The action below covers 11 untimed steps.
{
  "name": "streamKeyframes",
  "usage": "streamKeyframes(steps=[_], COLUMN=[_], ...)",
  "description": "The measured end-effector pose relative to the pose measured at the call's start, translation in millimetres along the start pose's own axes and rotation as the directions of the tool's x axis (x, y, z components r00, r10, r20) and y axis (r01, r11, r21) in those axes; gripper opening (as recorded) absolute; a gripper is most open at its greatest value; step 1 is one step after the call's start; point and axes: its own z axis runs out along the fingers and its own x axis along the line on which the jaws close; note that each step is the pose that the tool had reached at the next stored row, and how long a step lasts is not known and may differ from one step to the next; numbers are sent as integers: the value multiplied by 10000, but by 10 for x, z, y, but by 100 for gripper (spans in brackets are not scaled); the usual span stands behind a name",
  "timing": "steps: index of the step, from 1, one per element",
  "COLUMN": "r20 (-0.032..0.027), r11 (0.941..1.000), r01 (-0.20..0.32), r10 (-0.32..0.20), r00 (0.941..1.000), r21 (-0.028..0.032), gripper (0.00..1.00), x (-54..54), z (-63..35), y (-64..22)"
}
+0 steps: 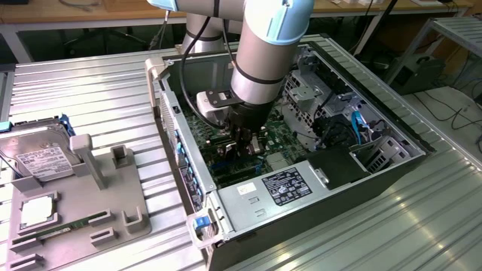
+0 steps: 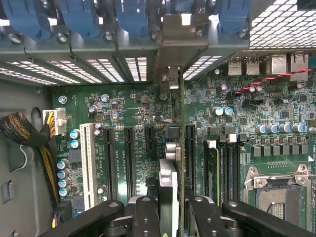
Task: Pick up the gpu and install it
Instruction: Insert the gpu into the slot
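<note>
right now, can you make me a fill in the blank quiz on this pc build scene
1. The end effector holds the gpu inside the open computer ____.
2. The hard drive lies on the grey tray at the exterior view's ____.
3. On the motherboard, the single white slot stands beside long ____ slots.

Missing words: case; left; black.
</note>
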Motion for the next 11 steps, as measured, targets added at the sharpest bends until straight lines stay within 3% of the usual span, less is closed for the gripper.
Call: streamKeyframes(steps=[11], r20=[4], r11=[10000], r01=[2], r10=[-2], r00=[10000], r21=[3], gripper=[29], x=[0], z=[-1], y=[0])
